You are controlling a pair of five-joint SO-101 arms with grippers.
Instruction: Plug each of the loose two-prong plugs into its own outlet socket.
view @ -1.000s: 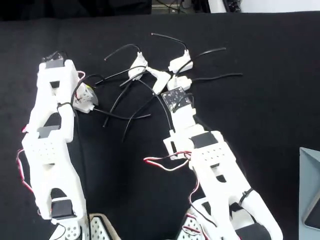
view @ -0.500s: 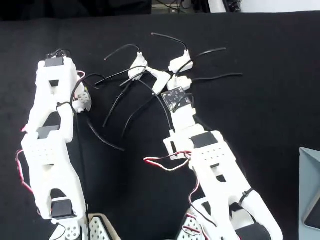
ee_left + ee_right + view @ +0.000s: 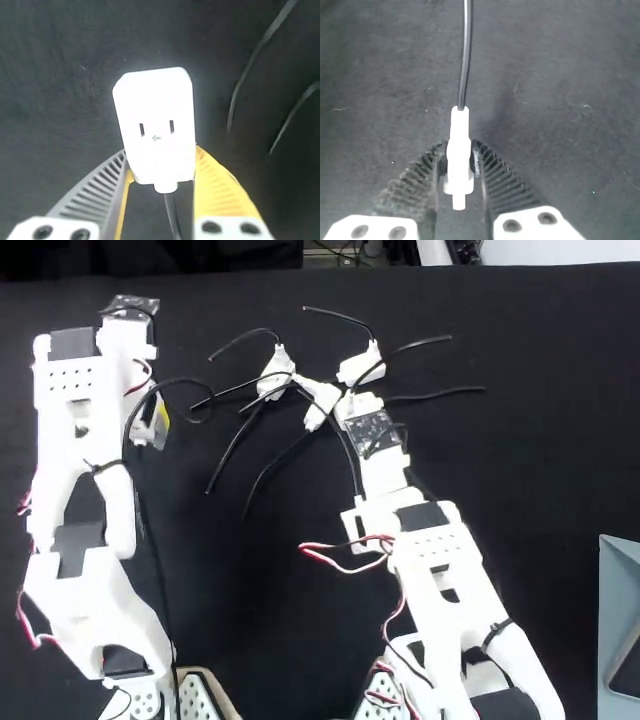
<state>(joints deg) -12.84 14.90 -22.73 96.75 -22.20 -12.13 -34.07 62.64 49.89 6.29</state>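
High view first: the left arm (image 3: 85,490) has the outlet socket (image 3: 145,428) at its tip, out on its own side of the black tabletop (image 3: 540,440). The right arm (image 3: 430,560) has the plug (image 3: 313,420) at its tip. The two are well apart, with the socket lying off to the plug's left, and closing that gap looks like the job ahead.

Left wrist view: the left fingers (image 3: 220,190) are clamped on the socket's flanks. It's a white block, two slots facing back at the camera, and the socket's cord (image 3: 172,220) trails out between the fingers.

Right wrist view: the right fingers (image 3: 500,180) pinch the plug, a slim white body seen edge-on with its long axis along the fingers. The plug's cord (image 3: 466,50) runs straight away, and the prongs I can't make out.
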